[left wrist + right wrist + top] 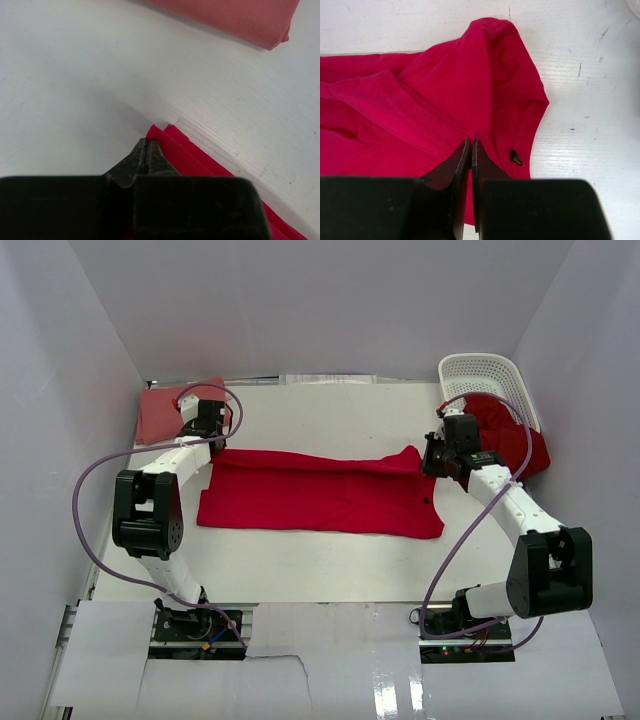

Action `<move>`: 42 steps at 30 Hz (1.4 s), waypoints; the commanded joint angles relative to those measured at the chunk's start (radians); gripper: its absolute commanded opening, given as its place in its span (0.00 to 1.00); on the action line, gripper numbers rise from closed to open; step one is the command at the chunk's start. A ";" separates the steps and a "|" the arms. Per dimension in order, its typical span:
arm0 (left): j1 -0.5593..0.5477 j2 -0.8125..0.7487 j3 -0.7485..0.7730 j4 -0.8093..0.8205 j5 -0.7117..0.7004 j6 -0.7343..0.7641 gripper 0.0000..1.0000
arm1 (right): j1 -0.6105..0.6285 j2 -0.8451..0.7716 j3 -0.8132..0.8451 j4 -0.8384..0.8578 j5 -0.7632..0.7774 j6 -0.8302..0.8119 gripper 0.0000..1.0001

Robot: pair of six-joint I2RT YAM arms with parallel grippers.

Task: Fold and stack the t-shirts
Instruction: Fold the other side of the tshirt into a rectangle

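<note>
One crimson t-shirt [320, 495] lies on the table as a long band, folded lengthwise. My left gripper [213, 443] is at its far left corner. In the left wrist view the jaws [146, 143] are shut, and the doubled red edge [185, 155] comes out right at the tips. My right gripper [429, 462] is at the shirt's right end by the sleeve. There the shut jaws [471, 142] pinch a pucker of red cloth [435, 90] near a small black size tag [516, 158]. A salmon-pink t-shirt [160, 418] lies folded at the back left, and shows again as pink cloth [235, 17] ahead of the left fingers.
A white lattice basket [485, 375] stands at the back right, with a heap of more crimson shirts [515, 440] spilling from it just behind my right arm. White walls close in the table on three sides.
</note>
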 commanded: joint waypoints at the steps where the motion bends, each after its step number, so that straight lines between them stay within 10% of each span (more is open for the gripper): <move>1: 0.007 -0.076 -0.014 0.000 -0.018 -0.009 0.00 | 0.011 -0.040 -0.014 0.000 0.015 -0.001 0.08; 34: -0.025 0.054 -0.040 -0.160 -0.061 -0.037 0.01 | 0.143 -0.016 -0.178 -0.110 0.138 0.111 0.08; 37: -0.027 0.079 -0.015 -0.210 -0.060 -0.066 0.29 | 0.151 -0.009 -0.183 -0.147 0.162 0.123 0.08; 39: -0.028 0.082 -0.012 -0.224 -0.043 -0.077 0.62 | 0.160 -0.014 -0.192 -0.164 0.193 0.147 0.27; 42: -0.033 0.057 -0.011 -0.229 -0.038 -0.090 0.80 | 0.165 -0.049 -0.215 -0.167 0.198 0.163 0.51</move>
